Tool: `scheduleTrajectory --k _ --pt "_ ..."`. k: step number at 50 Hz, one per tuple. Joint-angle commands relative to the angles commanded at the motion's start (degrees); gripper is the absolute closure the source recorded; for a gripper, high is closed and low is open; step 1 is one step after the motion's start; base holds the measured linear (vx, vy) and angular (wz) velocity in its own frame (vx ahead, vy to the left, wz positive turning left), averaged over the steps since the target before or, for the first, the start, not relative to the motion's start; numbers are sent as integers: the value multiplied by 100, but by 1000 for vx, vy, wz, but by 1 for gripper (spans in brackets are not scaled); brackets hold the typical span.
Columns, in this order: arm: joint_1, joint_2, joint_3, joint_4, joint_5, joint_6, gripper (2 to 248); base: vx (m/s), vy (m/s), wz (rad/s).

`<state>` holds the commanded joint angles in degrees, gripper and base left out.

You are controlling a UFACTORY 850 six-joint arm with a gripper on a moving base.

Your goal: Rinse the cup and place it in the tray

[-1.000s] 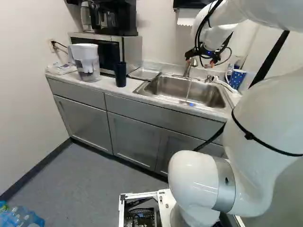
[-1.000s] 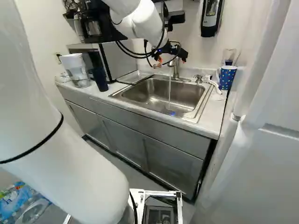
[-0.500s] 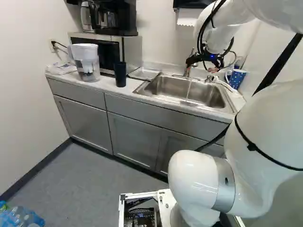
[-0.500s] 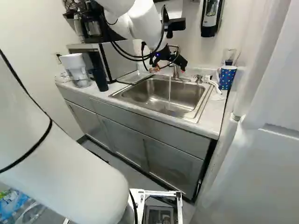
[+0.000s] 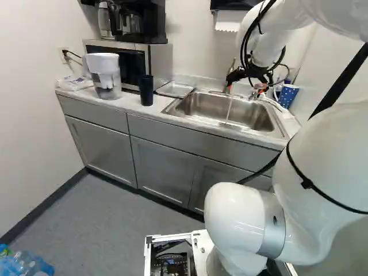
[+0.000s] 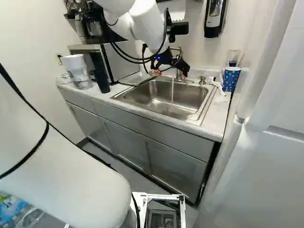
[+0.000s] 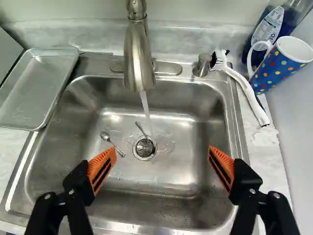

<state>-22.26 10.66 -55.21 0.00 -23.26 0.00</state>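
Observation:
My gripper (image 5: pixel 244 88) hangs over the sink's back part, in front of the faucet in the left base view. In the wrist view the gripper (image 7: pixel 161 155) is open, nothing between its orange pads, above the sink basin (image 7: pixel 161 181). Water runs from the faucet (image 7: pixel 138 58) towards the drain. A blue mug with coloured dots (image 7: pixel 279 64) stands on the counter at the sink's right in the right base view. A dark tall cup (image 5: pixel 146 91) stands left of the sink. The metal tray (image 7: pixel 36 88) lies beside the sink, nothing in it.
Two small spoons, one of them (image 7: pixel 112 144), lie near the drain. A white-handled brush (image 7: pixel 249 93) and a soap bottle (image 7: pixel 269 29) are by the mug. A water pitcher (image 5: pixel 105 77) and a microwave (image 5: pixel 133 60) stand farther left. A white wall (image 6: pixel 280 95) closes in on the right.
My gripper has come down and tilted somewhat over the sink, staying open. A blue spot seen in the basin a second ago no longer shows. The base has not moved.

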Motion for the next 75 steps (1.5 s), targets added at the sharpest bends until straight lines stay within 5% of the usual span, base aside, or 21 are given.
scheduleTrajectory --k 25,75 --pt "203 127 113 0 102 0 3 0 0 0" --pt "1202 255 226 0 1344 0 3 0 0 0"
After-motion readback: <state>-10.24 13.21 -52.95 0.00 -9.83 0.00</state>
